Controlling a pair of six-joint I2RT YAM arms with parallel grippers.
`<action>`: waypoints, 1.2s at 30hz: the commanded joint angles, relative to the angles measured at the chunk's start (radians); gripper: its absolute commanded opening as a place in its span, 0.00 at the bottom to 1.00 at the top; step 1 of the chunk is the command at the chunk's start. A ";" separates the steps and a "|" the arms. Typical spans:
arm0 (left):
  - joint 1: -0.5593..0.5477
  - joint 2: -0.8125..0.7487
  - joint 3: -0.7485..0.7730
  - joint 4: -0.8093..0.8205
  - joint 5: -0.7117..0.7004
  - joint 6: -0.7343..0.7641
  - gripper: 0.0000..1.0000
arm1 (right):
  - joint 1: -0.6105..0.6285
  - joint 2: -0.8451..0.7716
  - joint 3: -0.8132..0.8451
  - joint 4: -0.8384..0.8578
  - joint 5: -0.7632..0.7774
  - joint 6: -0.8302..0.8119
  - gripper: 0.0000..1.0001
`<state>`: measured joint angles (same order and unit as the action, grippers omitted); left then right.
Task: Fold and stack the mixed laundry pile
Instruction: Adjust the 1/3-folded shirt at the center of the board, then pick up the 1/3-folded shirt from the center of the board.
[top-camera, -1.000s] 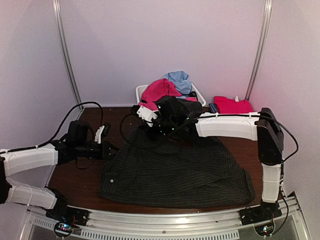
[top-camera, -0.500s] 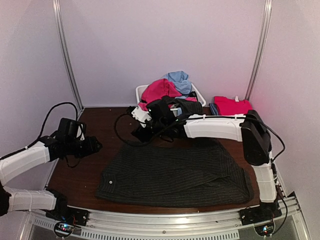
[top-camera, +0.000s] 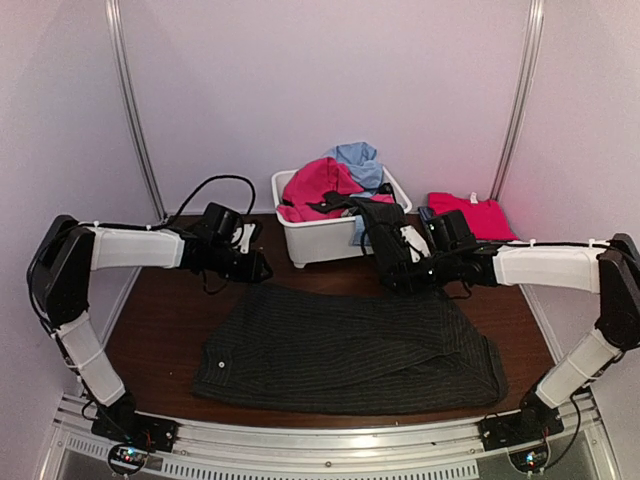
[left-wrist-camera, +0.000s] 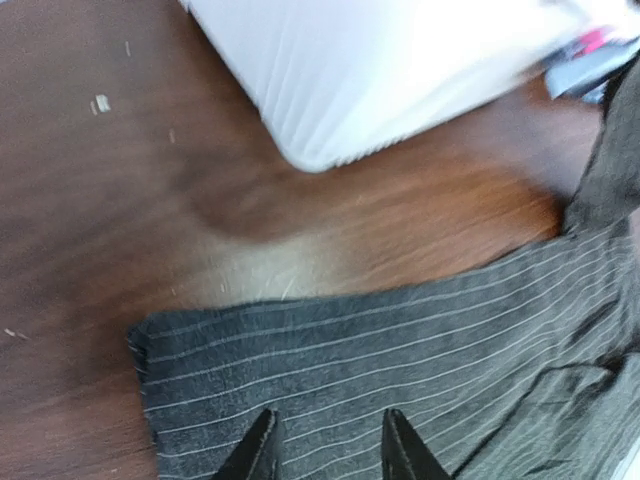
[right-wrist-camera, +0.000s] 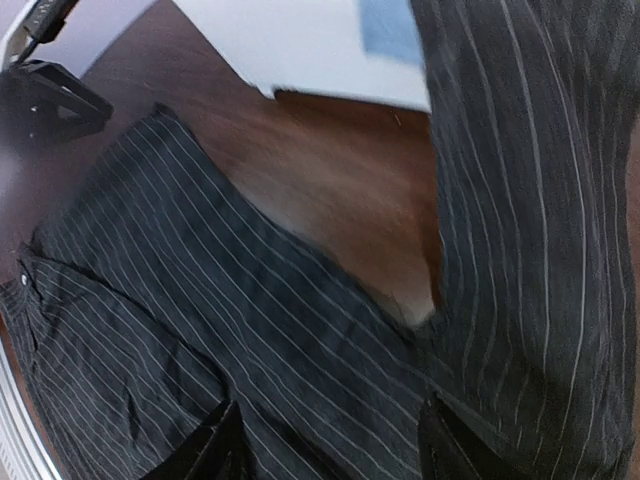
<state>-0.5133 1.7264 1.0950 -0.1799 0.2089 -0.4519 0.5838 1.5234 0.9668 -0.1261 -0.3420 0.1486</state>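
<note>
Gripper L (left-wrist-camera: 330, 415) & gripper R (right-wrist-camera: 328, 420), now apart & empty, shifted to far edge of pinstriped garment (top-camera: 350, 345).

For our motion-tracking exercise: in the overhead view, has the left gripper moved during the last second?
Yes. The left gripper has swung right and farther back, ending close to the near-left corner of the white tub.

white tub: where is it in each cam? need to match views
Top external: white tub at back centre, just beyond the black pinstriped garment.
Left wrist: white tub across the top, centre to right, blurred; garment below it.
Right wrist: white tub along the top edge, centre; garment below.
Shared landmark: the garment's far edge, nearest the tub.
</note>
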 joint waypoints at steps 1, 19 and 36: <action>0.006 0.097 0.016 -0.046 -0.020 0.007 0.34 | -0.086 -0.060 -0.119 -0.001 -0.061 0.102 0.59; 0.128 0.070 -0.159 -0.041 -0.030 -0.050 0.33 | -0.438 0.203 0.049 0.093 -0.195 -0.014 0.60; 0.128 0.040 -0.104 -0.046 -0.014 -0.001 0.52 | -0.441 0.521 0.351 0.153 -0.590 -0.167 0.64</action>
<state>-0.3943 1.7912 0.9646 -0.2073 0.2142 -0.4881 0.1444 2.0060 1.2549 0.0261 -0.8207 0.0090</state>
